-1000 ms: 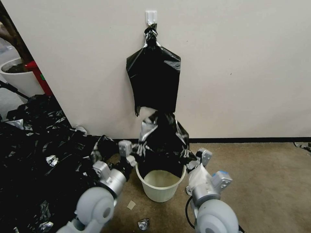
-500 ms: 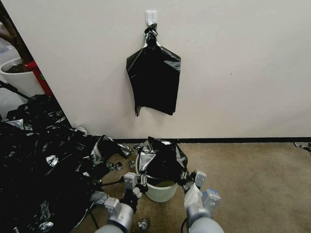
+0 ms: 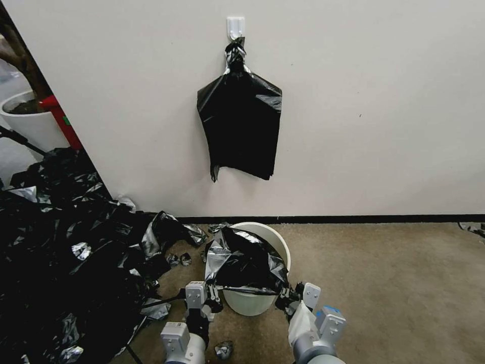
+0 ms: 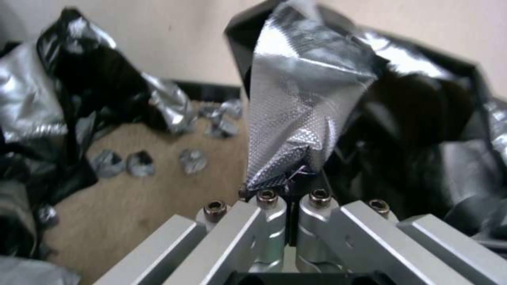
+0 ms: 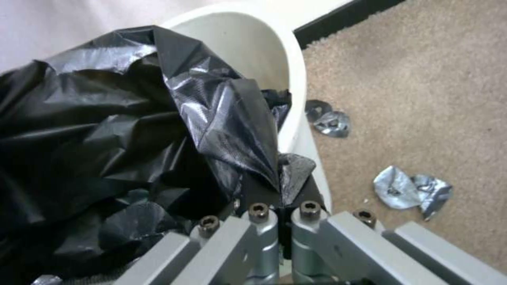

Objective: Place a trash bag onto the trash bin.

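Now the left gripper [image 3: 214, 294] and right gripper [image 3: 289, 294] each pinch the trash bag [image 3: 245, 263] hem at 6 o'clock of the trash bin [image 3: 273, 236] (stretching it to hook the rim).

Glossy crinkled plastic trash bag [image 3: 246, 263], smooth cream plastic trash bin [image 3: 283, 243], rough carpet [image 3: 394, 283]

One trash bin [image 3: 255, 302]; one trash bag [image 3: 245, 263]; two claws: left claw [image 3: 212, 294], right claw [image 3: 286, 299].
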### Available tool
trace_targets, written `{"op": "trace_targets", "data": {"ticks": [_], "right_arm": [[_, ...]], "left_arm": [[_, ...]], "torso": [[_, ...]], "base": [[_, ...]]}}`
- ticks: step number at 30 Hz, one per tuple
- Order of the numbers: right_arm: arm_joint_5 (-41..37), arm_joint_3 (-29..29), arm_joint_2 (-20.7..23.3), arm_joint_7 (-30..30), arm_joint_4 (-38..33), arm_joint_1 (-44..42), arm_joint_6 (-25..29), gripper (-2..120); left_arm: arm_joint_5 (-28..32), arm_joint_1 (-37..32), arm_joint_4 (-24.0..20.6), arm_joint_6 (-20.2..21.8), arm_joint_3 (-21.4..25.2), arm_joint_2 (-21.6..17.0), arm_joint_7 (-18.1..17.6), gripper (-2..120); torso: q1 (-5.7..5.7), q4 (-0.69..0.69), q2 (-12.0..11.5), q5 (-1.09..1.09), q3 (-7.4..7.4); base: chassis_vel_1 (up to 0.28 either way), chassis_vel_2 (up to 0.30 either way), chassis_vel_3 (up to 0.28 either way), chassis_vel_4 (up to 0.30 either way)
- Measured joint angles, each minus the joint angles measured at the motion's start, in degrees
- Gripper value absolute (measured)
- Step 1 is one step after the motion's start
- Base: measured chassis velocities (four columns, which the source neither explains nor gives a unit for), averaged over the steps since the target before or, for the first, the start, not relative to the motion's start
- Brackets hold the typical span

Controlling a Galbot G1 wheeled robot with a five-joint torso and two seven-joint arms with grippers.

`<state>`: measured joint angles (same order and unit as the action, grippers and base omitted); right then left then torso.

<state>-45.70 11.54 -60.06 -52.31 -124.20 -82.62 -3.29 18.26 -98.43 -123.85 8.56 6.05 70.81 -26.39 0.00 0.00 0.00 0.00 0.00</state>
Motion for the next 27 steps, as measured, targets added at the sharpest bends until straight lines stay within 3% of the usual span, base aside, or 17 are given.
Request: {"op": "trace_targets", "data": {"ticks": [10,13,15,16,17,18,19,21,22,27], "right_arm": [[2.20,1.26,-0.47,-0.27,3.53,1.40,-1.77,0],[2.41,1.50,-0.53,-0.32,4.65,1.44,-2.37,0],[2.27,1.76,-0.66,-0.33,4.91,1.32,-2.98,0],[2.27,1.76,-0.66,-0.33,4.91,1.32,-2.98,0],[2.39,1.45,-0.67,-0.24,4.24,1.34,-2.97,0],[2.45,1.41,-0.67,-0.21,3.70,1.19,-2.97,0],[2.63,1.13,-0.57,0.02,2.99,1.17,-2.94,0],[2.81,0.85,-0.42,0.25,2.17,1.07,-2.92,0],[2.85,0.68,-0.19,0.37,1.55,0.87,-2.98,0],[3.14,0.01,-0.17,1.12,2.38,1.24,-3.14,0]], "left_arm": [[2.88,3.14,3.40,4.71,-1.58,0.39,-5.27,0],[3.51,3.80,4.27,4.93,-1.61,0.62,-5.63,0],[3.80,3.94,4.34,5.02,-1.58,0.59,-5.70,0],[3.80,3.94,4.34,5.02,-1.58,0.59,-5.70,0],[3.85,3.93,3.86,4.98,-1.58,0.55,-5.69,0],[3.95,3.88,3.60,5.02,-1.56,0.40,-5.64,0],[3.99,3.68,3.02,5.05,-1.53,0.22,-5.55,0],[3.99,3.60,2.47,5.05,-1.44,0.06,-5.45,0],[4.05,3.42,2.17,5.14,-1.44,-0.06,-5.36,0],[4.09,3.54,2.91,5.23,-0.86,-0.03,-5.11,0]], "torso": [[0.00,-0.02,0.02,-0.04,-0.03],[0.00,-0.01,0.03,-0.05,-0.02],[0.02,0.00,-0.03,0.18,0.06],[0.02,0.00,-0.03,0.18,0.06],[0.00,0.09,-0.01,0.02,0.00],[0.01,-0.01,-0.03,-0.06,0.04],[0.01,0.02,-0.02,0.10,0.01],[0.01,0.00,-0.02,0.09,0.00],[0.01,0.00,-0.02,-0.04,0.01],[0.01,0.00,-0.02,0.01,0.00]], "base": [[0.000,0.000,0.000,0.000],[0.000,0.000,0.000,0.000],[0.000,0.000,0.000,0.000],[0.000,0.000,0.000,0.000],[0.000,0.000,0.000,0.000],[0.000,0.000,0.000,0.000],[0.000,0.000,0.000,0.000],[0.000,0.000,0.000,0.000],[0.000,0.000,0.000,0.000],[0.000,0.000,0.000,0.000]]}}
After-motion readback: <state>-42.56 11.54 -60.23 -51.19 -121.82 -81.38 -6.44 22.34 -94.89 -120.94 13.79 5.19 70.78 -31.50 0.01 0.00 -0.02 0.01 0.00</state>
